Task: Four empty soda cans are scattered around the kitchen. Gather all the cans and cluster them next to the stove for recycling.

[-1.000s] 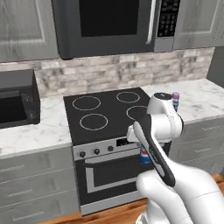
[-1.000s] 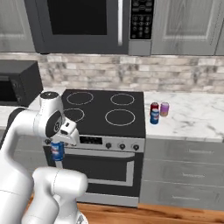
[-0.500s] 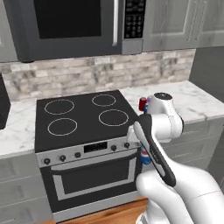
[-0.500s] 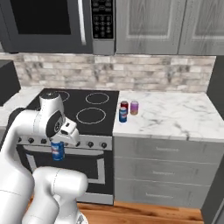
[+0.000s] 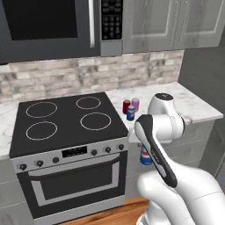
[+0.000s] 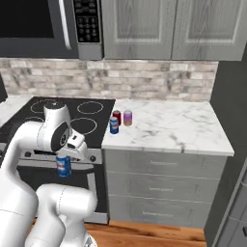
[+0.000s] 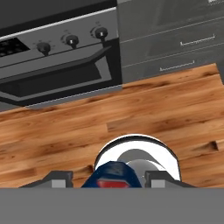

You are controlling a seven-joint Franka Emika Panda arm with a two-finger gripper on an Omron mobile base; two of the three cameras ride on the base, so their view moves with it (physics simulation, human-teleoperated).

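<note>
A blue soda can [image 6: 63,166] with white-red marks hangs in the tool [image 6: 65,164], in front of the stove's steel front and below bench height. In the left base view the same held can [image 5: 145,157] shows at 5 o'clock from the cooktop, partly hidden behind the white forearm. In the hand view the held can [image 7: 114,175] sits between the 2 dark finger tips, and the jaws are closed against its sides.

3 further cans stand upright in a tight cluster on the marble bench [image 6: 169,130], just beside the stove's right edge: a red can [image 6: 116,117], a pink-purple can [image 6: 128,117] at 3 o'clock from the red one, and a second blue can [image 6: 114,125] at 6 o'clock from the red one. Whether they touch cannot be told.

The stove [image 5: 66,132] has a black glass cooktop with 4 white ring burners, a row of dark knobs and an oven door below.

A black microwave [image 5: 57,26] hangs at 12 o'clock above the cooktop, against a stone-tile backsplash [image 6: 144,79]. Grey drawers [image 6: 154,188] sit under the bench. The floor [image 7: 131,118] is wood plank.
</note>
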